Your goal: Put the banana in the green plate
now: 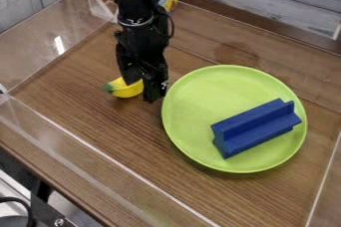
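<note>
A small yellow banana [124, 89] with a greenish tip lies on the wooden table just left of the green plate [200, 116]. My black gripper [139, 83] points straight down over it, fingers spread open on either side of the banana's right half and hiding part of it. The banana rests on the wood, not lifted. The plate is large, round and lime green.
A blue ridged block [256, 126] lies on the right half of the plate. Clear acrylic walls [54, 42] ring the wooden table [107, 141] on the left, front and back. Grey planks run behind.
</note>
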`<state>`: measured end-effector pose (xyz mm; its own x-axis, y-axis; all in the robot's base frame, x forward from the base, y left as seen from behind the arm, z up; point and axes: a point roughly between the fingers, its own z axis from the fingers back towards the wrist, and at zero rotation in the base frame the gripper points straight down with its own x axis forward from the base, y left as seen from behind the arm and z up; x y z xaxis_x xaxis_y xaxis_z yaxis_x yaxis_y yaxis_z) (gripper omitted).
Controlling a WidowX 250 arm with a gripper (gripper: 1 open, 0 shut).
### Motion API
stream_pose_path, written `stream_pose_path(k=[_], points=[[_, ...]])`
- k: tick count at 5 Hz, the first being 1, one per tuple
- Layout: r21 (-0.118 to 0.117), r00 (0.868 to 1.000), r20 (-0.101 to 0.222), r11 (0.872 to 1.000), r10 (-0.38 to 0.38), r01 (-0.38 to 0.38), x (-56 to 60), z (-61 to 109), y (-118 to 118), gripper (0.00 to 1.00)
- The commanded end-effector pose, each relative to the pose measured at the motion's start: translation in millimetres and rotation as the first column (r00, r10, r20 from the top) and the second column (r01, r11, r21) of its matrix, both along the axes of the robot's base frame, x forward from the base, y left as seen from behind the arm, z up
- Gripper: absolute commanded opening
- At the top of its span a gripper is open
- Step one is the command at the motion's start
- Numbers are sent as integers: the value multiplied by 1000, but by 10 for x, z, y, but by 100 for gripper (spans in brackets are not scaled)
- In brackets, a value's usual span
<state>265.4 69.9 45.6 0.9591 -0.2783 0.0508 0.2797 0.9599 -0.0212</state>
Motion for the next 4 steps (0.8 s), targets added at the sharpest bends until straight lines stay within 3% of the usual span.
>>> stream_pose_path(k=[1,2,3,4], points=[[9,999,42,1000,0,-1,47,55,60,100],[8,999,42,1000,-10,10,58,3,81,100],[7,999,43,1000,-18,18,71,-33,96,0],[8,999,43,1000,-23,23,97,-15,103,0]])
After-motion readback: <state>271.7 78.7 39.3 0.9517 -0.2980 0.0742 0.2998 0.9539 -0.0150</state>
